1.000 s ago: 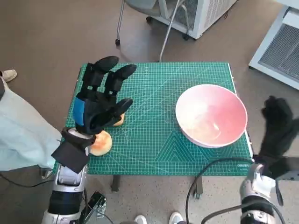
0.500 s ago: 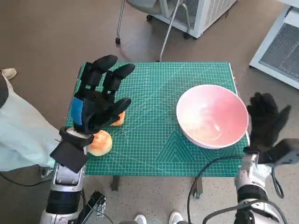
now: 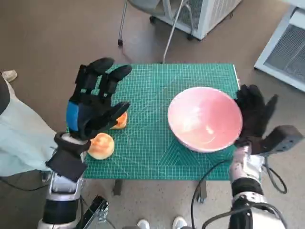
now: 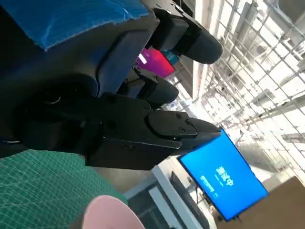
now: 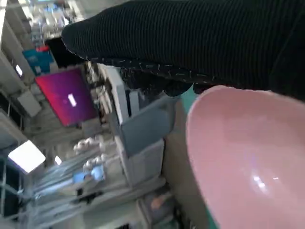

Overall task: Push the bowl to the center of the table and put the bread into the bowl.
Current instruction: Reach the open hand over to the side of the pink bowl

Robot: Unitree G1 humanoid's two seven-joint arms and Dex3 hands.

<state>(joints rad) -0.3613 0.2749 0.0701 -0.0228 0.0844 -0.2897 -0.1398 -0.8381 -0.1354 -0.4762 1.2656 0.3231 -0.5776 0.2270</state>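
A large pink bowl (image 3: 205, 119) sits on the right half of the green cutting mat (image 3: 152, 143); its rim also shows in the right wrist view (image 5: 243, 157) and the left wrist view (image 4: 107, 214). My gloved right hand (image 3: 252, 117) presses flat against the bowl's right side, fingers spread. Two round bread rolls lie at the mat's left: one (image 3: 101, 146) near the front edge, another (image 3: 119, 120) partly hidden under my left hand (image 3: 93, 107). That blue-taped hand hovers above the rolls with its fingers apart, holding nothing.
A person's pale sleeve (image 3: 21, 138) is at the left beside the table. A chair's legs (image 3: 143, 24) and white cabinets (image 3: 286, 43) stand beyond the far edge. A black cable (image 3: 209, 176) hangs by the front right corner.
My right hand came in from the right, met the bowl's side and pushed it leftward towards the mat's middle. The left hand stayed above the rolls.
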